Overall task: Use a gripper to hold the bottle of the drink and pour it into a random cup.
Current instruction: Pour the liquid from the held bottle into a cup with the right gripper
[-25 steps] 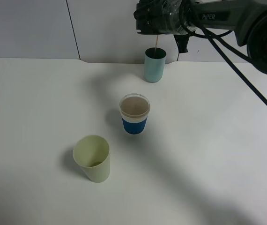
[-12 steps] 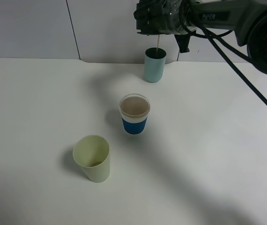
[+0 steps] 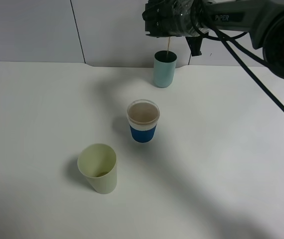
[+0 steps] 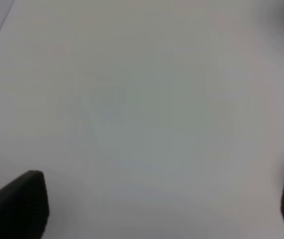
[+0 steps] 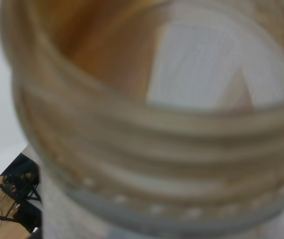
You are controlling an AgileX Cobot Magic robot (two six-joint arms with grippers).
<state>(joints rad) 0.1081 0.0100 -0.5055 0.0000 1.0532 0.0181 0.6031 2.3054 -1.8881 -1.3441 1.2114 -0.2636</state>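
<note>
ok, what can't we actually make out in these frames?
Fill level of the tall teal tumbler: exterior high view, its dark inside hides it.
Drink left in the clear plastic bottle: right wrist view, the blurred neck fills the frame; in the exterior view the right pincer mostly covers it.
Left pincer: left wrist view, only two dark fingertips at the edge over the white table; absent from the exterior view.
</note>
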